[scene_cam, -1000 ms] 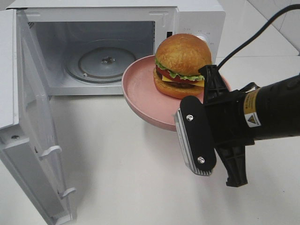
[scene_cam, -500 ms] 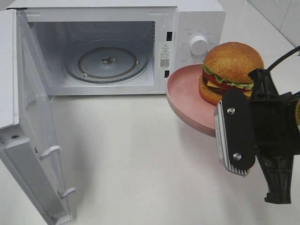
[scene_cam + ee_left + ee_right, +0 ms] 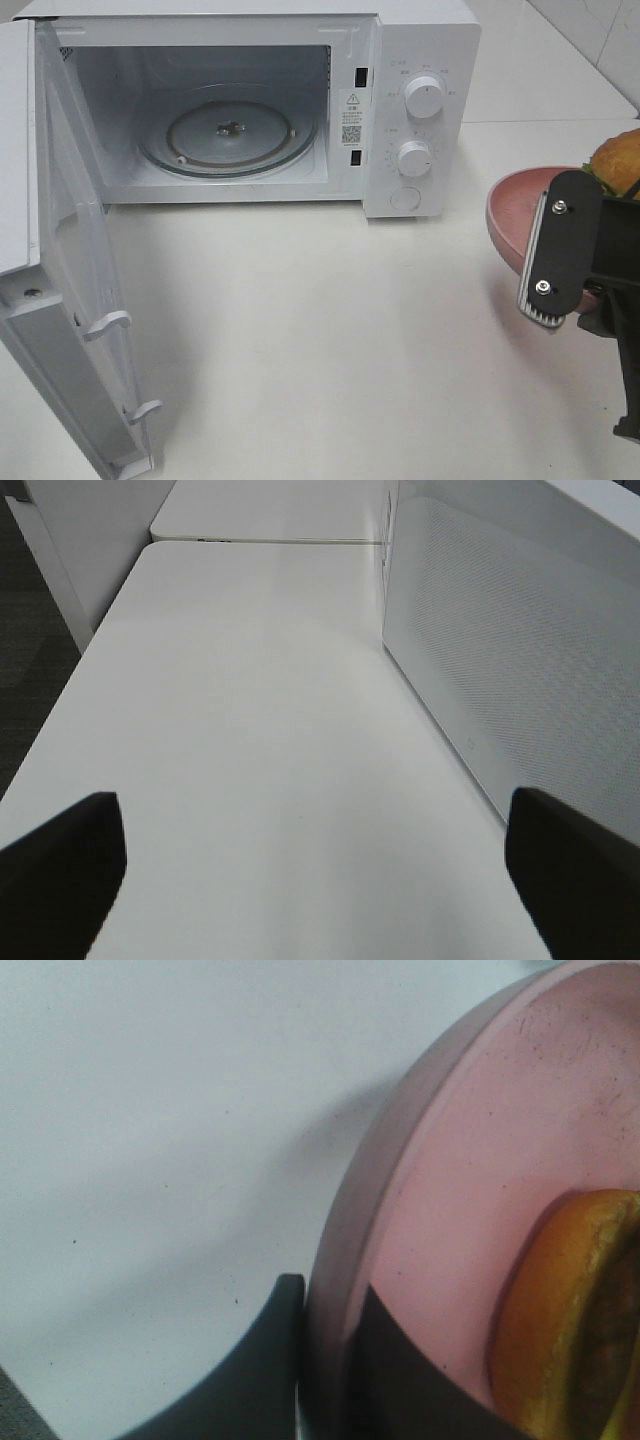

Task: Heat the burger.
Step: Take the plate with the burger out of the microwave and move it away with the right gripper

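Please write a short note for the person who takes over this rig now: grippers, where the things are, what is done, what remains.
Right gripper: shut on the rim of the pink plate, fingers on both sides of it in the right wrist view; it holds the plate above the table at the right edge.
Left gripper: open, empty, over the bare table.
Burger: on the plate, partly out of frame.
Microwave: door wide open, turntable bare.
Done: door opened, plate grasped.
Left: put the plate with burger on the table, release, close the door.

Golden-brown burger (image 3: 617,158) (half out of frame)
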